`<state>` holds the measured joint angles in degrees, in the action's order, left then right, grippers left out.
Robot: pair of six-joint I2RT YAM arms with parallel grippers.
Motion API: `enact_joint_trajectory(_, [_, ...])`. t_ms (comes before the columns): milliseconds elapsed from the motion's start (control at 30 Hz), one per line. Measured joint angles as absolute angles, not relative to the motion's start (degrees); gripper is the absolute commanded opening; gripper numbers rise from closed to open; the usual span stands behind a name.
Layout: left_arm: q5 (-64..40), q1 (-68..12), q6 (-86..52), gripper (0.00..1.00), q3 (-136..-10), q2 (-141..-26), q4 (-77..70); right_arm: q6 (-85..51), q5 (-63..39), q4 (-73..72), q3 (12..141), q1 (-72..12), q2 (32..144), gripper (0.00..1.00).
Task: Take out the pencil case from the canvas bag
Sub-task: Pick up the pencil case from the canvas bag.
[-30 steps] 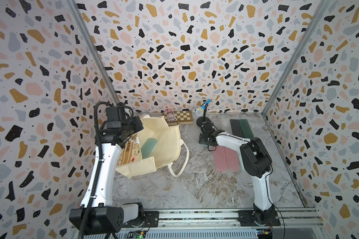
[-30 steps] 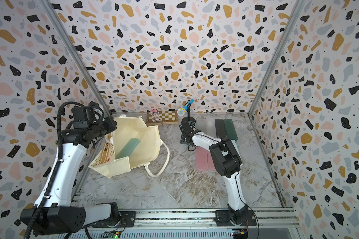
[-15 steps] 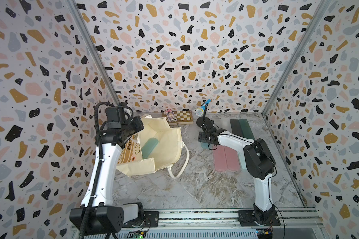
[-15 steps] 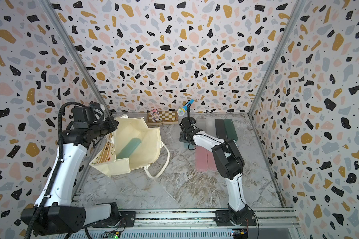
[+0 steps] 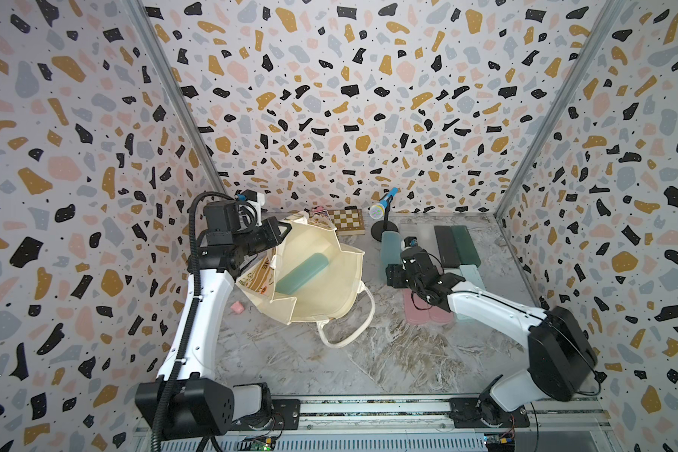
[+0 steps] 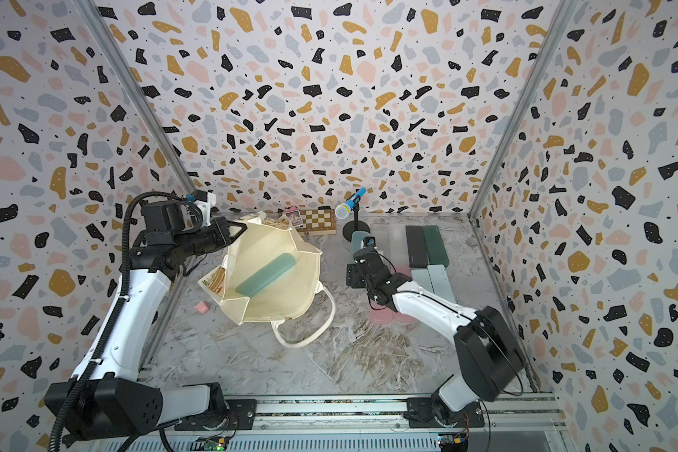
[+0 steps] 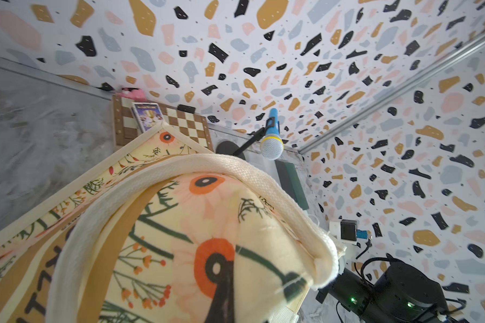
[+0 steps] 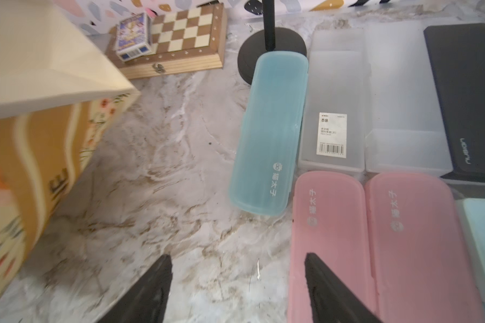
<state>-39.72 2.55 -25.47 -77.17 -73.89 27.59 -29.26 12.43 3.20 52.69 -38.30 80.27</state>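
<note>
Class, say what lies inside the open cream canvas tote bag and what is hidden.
One teal oblong pencil case lies slantwise inside the cream canvas tote bag. Its folded near wall hides the near corner; nothing else shows.

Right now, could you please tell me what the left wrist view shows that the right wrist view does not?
Only the left wrist view shows the microphone head and the rope handle of the canvas bag, draped over its floral face. Only the right wrist view shows the open right hand, a light blue pencil case on the table and two pink cases. Both show the chessboard, the card box on it, the bag, the stand base and a dark case.
</note>
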Motion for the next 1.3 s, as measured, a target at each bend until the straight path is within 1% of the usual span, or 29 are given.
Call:
enact_joint_trajectory(133, [-41.2,-1.6,-23.3,0.00,-77.1,-74.0,28.6,-26.2,8.9,-0.2,45.4,-38.4,66.6,0.74])
enact_joint_trajectory(200, [-41.4,-4.0,-21.7,0.00,-77.1,-74.0,29.5,-23.9,6.4,-2.1,43.2,-39.3,60.3,0.70])
enact_joint_trajectory(300, [-41.5,-7.1,-19.6,0.00,-77.2,-74.1,30.4,-20.3,2.7,-3.5,42.2,-43.6,53.6,0.64])
enact_joint_trajectory(400, [-41.5,-9.1,-17.9,0.00,-77.5,-74.7,31.8,-16.8,-0.7,-5.0,42.4,-49.6,51.2,0.61])
enact_joint_trajectory(533, [-41.5,-9.8,-16.9,0.00,-77.6,-75.9,32.2,-12.3,-5.9,-4.9,45.3,-55.5,56.2,0.57])
enact_joint_trajectory(633, [-41.1,-9.9,-16.3,0.00,-77.7,-76.1,32.4,-9.6,-7.5,-4.4,49.2,-59.1,64.6,0.56])
enact_joint_trajectory(800, [-40.0,-10.0,-15.7,0.00,-77.9,-76.1,32.6,-7.6,-7.0,-3.0,55.1,-62.8,77.5,0.54])
enact_joint_trajectory(1033, [-38.0,-10.6,-15.6,0.00,-78.2,-76.1,32.9,-9.4,-2.5,-1.5,62.6,-62.0,92.7,0.53])
enact_joint_trajectory(1300, [-34.6,-10.8,-15.0,0.00,-78.4,-75.7,32.9,-13.8,-1.4,-0.7,65.1,-57.8,100.9,0.53])
